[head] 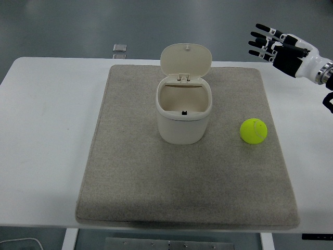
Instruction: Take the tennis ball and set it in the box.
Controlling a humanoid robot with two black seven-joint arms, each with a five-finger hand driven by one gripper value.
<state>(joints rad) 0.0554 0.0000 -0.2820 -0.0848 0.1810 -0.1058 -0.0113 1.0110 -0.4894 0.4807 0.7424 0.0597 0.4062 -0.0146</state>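
Ball (253,130) sits at 7 o'clock from my right hand (281,49), well apart; fingers spread wide, empty. Box (183,115) at ball's 9.

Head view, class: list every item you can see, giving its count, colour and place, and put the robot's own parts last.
Round yellow-green felt tennis ball: one, yellow-green, on the mat to the right of the bin, apart from it.
Cream plastic box-like bin with hinged lid: one, cream, at the mat's middle, lid flipped up and back, inside looks empty.
Beige rectangular fabric mat: one, beige, covering the table's middle.
White table: one, white, under the mat.
Small grey square object: one, grey, on the floor beyond the table's far edge; too small to identify.
Right hand: one, black with white wrist, raised at the upper right beyond the mat, fingers spread, holding nothing.
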